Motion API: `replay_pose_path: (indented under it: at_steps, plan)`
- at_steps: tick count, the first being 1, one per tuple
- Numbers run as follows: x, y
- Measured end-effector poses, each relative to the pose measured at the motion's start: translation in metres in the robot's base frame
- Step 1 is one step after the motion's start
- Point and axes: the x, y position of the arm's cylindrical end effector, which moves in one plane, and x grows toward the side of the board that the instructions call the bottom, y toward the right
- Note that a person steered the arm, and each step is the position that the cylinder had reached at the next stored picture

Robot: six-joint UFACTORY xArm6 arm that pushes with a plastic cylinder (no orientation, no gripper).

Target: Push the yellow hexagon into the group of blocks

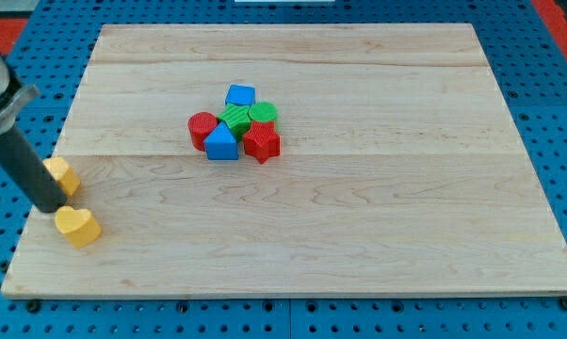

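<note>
The yellow hexagon (65,176) lies near the board's left edge, partly hidden behind my dark rod. My tip (55,209) rests on the board just below-left of the hexagon and just above a yellow heart (78,227). The group sits near the board's middle, far to the right of my tip: a blue cube (240,95), a green block (234,117), a green cylinder (263,113), a red cylinder (202,129), a blue triangle (221,143) and a red star (261,141).
The wooden board (378,217) lies on a blue pegboard table (566,141). The rod runs up to the view's top left, crossing the board's left edge.
</note>
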Motion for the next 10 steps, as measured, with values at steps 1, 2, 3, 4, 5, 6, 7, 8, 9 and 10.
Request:
replay_pose_path:
  at_steps: [1, 2, 3, 4, 5, 6, 7, 8, 9, 10]
  plan:
    - [-0.040, 0.000]
    - [-0.042, -0.019]
    - [-0.040, -0.042]
    - [-0.070, -0.041]
    - [-0.095, -0.024]
    - [-0.092, 0.009]
    - [-0.079, 0.007]
    - [-0.096, 0.037]
    - [-0.123, 0.076]
    - [-0.123, 0.114]
